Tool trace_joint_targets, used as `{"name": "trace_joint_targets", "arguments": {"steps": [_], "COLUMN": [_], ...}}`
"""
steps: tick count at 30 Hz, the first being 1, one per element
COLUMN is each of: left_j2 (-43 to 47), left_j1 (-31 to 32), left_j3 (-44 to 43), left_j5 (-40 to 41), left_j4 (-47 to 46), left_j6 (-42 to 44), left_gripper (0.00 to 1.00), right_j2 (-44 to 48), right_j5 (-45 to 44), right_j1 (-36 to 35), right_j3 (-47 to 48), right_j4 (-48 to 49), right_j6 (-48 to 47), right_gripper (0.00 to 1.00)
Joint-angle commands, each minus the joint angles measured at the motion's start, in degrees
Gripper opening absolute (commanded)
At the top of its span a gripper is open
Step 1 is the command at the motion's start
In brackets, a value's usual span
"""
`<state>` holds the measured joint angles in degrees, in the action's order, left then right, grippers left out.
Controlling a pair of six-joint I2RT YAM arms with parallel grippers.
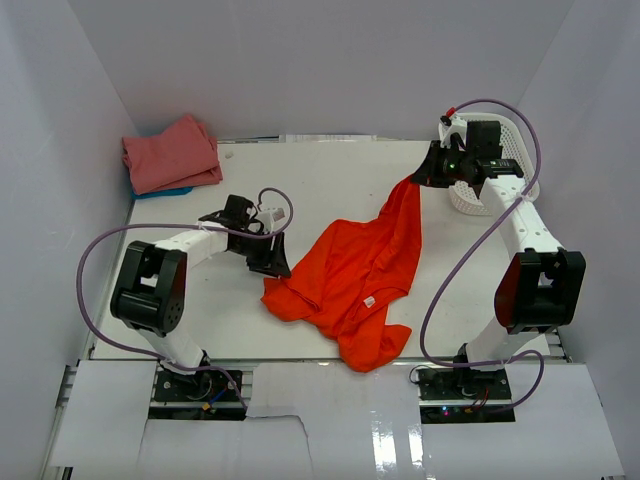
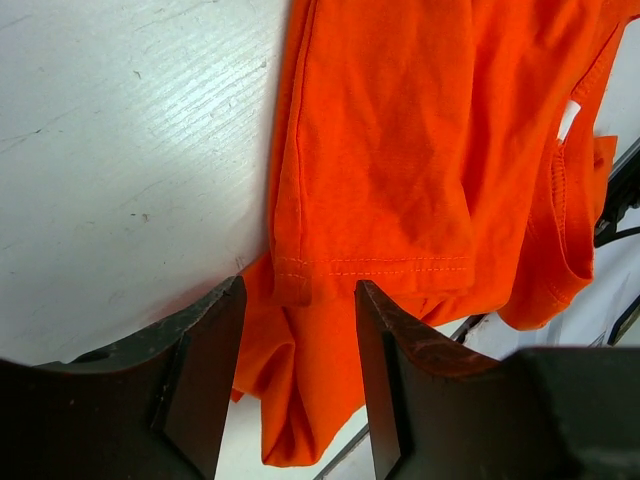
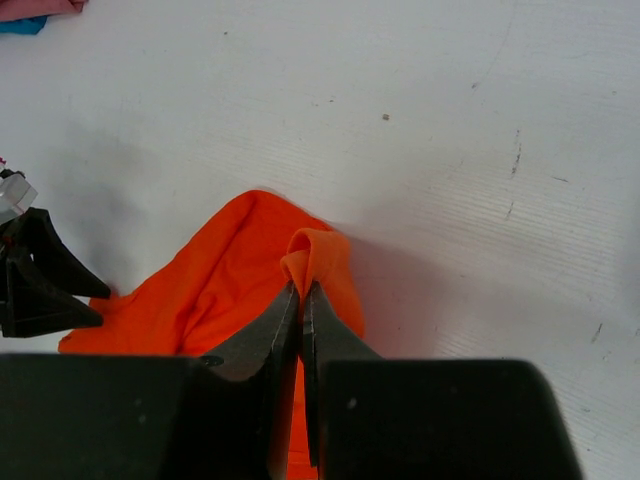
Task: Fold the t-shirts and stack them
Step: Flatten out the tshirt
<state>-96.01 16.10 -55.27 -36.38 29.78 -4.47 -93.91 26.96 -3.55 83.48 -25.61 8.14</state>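
The orange-red t-shirt (image 1: pixel 350 275) is seen crumpled in the middle of the surface (image 1: pixel 300 170), unfolded, with one sleeve or corner drawn up and away toward its far right. That raised corner is clamped between the jaws of the right tool (image 3: pixel 300 285), which are pressed together on a small fold of the cloth. At the shirt's near-left edge the left tool (image 2: pixel 300 288) is held low, its jaws apart, with a stitched hem showing in the gap between them. Whether the hem is touched yet cannot be told, and no grip is made there. Well apart from the orange-red t-shirt, to its far left, a salmon-pink t-shirt (image 1: pixel 172 152) is seen folded. It lies on top of a blue t-shirt (image 1: pixel 160 192), of which only a thin edge shows beneath it. Just beyond the lifted corner of the orange-red t-shirt, to its right, a white mesh basket (image 1: pixel 465 205) is partly hidden by the right arm. Two of the three shirts are judged to be folded and stacked already. The last and largest is judged to be at the spreading stage, with a second hold on its hem needed next. After that it has to be flattened, folded and carried to the pile.
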Motion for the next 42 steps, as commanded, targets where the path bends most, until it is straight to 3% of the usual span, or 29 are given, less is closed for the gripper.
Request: {"name": "trace_joint_targets", "arguments": {"steps": [1,6,12,19,28,29,32,36,42], "left_j2": [-0.2,-2.0,-3.0,-4.4,-4.4,-4.4,-4.5,-4.5,-3.7], "left_j1": [0.4,0.5,0.9,1.0,1.1,1.0,1.2,1.2,1.2], "left_j3": [-1.1,-1.7,-2.1,-3.0,-3.4,-3.3,-3.4,-3.4,-5.2], "left_j5": [-0.5,-2.4,-1.8,-2.0,-2.9,-3.3,-4.5,-5.1,-3.1], "left_j4": [-0.2,0.3,0.5,0.7,0.9,0.9,1.1,1.1,1.2], "left_j6": [0.6,1.0,0.8,0.4,0.6,0.9,1.4,1.4,0.3], "left_gripper": [0.58,0.48,0.47,0.32,0.30,0.28,0.06,0.00,0.00], "right_j2": [-0.3,-0.5,-0.4,-0.6,-0.9,-0.9,-0.8,-0.8,-1.5], "right_j5": [-0.1,0.0,0.0,0.2,0.2,0.3,0.3,0.1,-0.2], "right_j1": [-0.3,-0.3,-0.3,-0.4,-0.3,-0.3,-0.4,-0.4,-0.5], "right_j3": [2.5,2.3,2.3,2.5,2.7,2.6,2.6,2.6,4.0], "right_j4": [0.2,0.2,0.1,-0.1,-0.1,-0.1,-0.1,-0.2,-1.9], "right_j6": [-1.2,-1.3,-1.4,-1.5,-1.5,-1.5,-1.5,-1.5,-1.7], "right_gripper": [0.08,0.08,0.08,0.08,0.08,0.08,0.08,0.08,0.08]}}
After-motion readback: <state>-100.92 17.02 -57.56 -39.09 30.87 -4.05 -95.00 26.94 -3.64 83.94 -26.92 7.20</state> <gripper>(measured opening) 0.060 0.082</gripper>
